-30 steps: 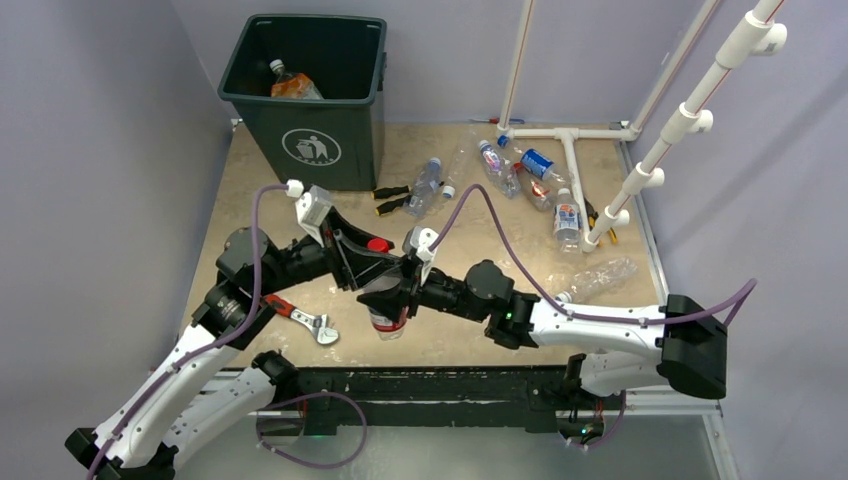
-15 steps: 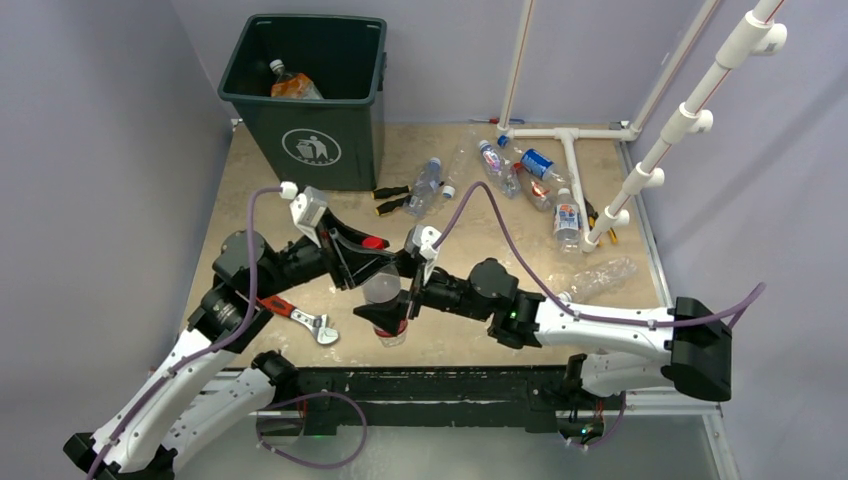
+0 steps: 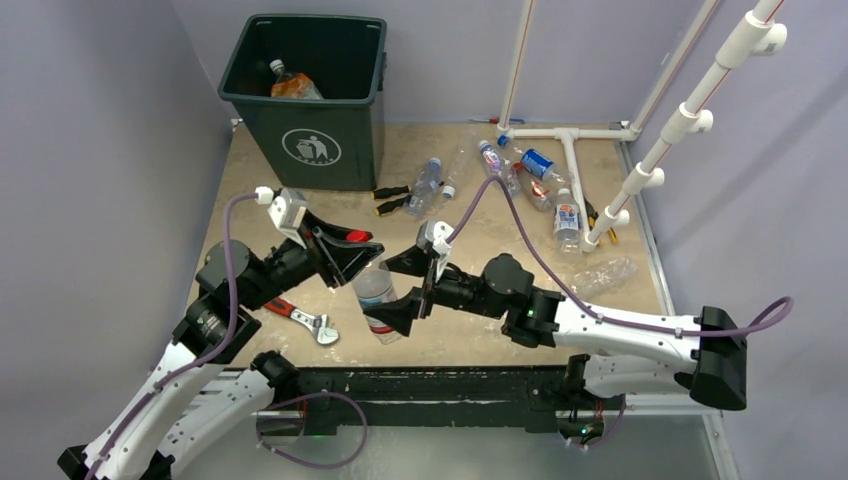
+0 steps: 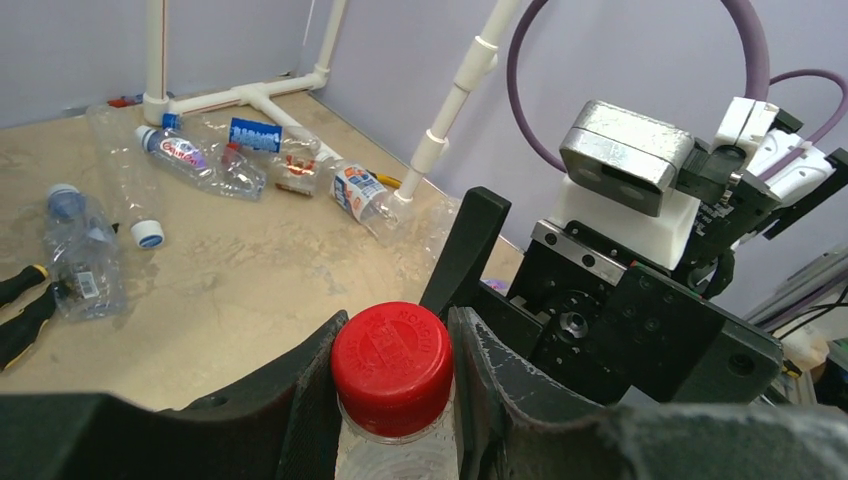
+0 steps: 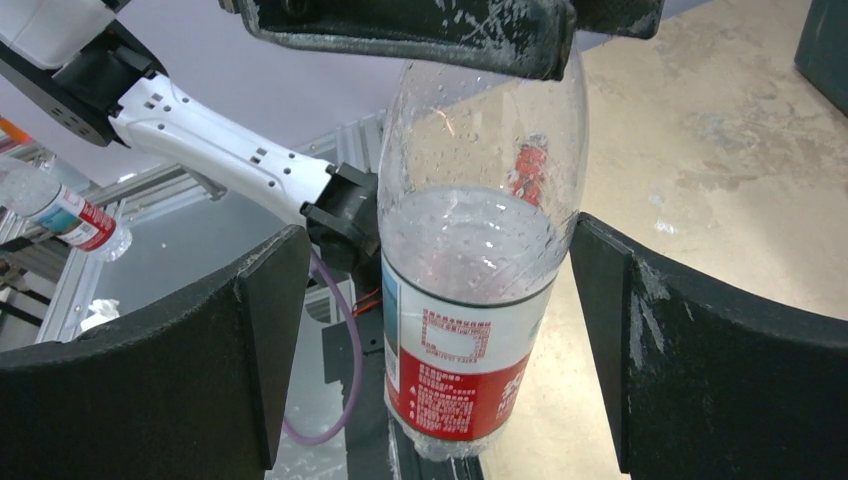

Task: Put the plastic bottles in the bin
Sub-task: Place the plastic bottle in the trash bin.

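A clear plastic bottle (image 3: 377, 300) with a red and white label hangs upright over the table's near middle. My left gripper (image 3: 352, 256) is shut on its red cap (image 4: 392, 355), one finger on each side. My right gripper (image 3: 402, 292) stands open around the bottle's body (image 5: 470, 300), with a gap on both sides. The dark green bin (image 3: 322, 140) stands at the back left with an orange-labelled bottle (image 3: 290, 85) inside. Several more bottles lie on the table at the back right, among them one with a blue cap (image 3: 425, 185) and one by the pipes (image 3: 567, 222).
Two black-and-yellow screwdrivers (image 3: 392, 198) lie in front of the bin. A red-handled wrench (image 3: 300, 318) lies under my left arm. A white pipe frame (image 3: 575, 170) stands at the back right, among the bottles.
My right gripper has let go of the bottle and opened wide. My left gripper, shut on the cap, has moved slightly left with the bottle hanging from it.
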Available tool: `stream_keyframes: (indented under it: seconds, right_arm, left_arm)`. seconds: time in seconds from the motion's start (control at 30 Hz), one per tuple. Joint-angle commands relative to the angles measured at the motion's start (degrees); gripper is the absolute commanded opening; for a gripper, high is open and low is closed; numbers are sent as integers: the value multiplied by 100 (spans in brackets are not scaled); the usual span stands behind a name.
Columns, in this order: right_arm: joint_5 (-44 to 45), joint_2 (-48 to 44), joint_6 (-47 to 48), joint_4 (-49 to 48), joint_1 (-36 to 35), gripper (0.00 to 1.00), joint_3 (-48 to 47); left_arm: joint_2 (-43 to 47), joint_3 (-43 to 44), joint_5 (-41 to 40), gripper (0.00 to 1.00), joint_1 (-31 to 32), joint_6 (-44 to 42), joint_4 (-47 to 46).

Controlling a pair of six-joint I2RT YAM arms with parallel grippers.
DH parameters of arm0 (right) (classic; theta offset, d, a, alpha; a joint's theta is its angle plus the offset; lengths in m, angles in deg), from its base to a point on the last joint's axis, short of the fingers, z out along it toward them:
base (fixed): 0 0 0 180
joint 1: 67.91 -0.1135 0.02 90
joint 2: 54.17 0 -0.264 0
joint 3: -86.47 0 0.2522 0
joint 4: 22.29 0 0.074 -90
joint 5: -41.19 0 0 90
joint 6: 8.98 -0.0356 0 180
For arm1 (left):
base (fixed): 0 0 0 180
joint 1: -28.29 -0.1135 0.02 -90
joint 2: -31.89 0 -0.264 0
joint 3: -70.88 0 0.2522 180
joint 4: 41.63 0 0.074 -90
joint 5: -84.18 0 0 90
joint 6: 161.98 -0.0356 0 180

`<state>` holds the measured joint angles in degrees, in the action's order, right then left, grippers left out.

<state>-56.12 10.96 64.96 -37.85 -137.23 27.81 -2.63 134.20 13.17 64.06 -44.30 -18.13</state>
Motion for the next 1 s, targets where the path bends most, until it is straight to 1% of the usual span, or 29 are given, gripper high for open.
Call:
stream_keyframes:
  seconds: [0.0, 0.17, 0.43, 0.6, 0.63, 0.7, 0.8, 0.9, 0.93, 0.97]
  right_arm:
    - [-446, -294, -40, 296, -38, 99, -280]
    - [-434, -499, -28, 400, -38, 99, -189]
    - [-339, -782, 29, 571, -38, 99, -144]
    - [-200, -1058, 97, 788, -38, 99, -105]
    - [-145, -1133, 109, 858, -38, 99, -80]
    - [-34, -1280, 127, 944, -38, 99, -7]
    - [219, -1532, 129, 1055, -38, 99, 157]
    - [479, -1669, 59, 1086, -38, 99, 370]
    - [535, -1684, 39, 1102, -38, 99, 435]
    - [584, -1687, 25, 1175, -38, 99, 468]
  left_arm:
    - [10, 197, -654, 0, -33, -202, -22]
    - [-19, 235, -801, 0, -30, -184, -33]
    - [-15, 491, -1311, 0, -32, -406, 26]
    - [-121, 769, -1871, 0, -35, -734, -114]
    - [-174, 837, -2122, 0, -28, -818, -158]
    - [-336, 1032, -2374, 0, -26, -1009, -283]
    - [-663, 1332, -2809, 0, -35, -1340, -754]
    - [-1220, 1645, -3215, 0, -27, -1789, -1668]
    - [-1415, 1736, -3354, 0, -34, -1960, -2181]
    - [-1647, 1812, -3500, 0, -33, -2127, -2473]
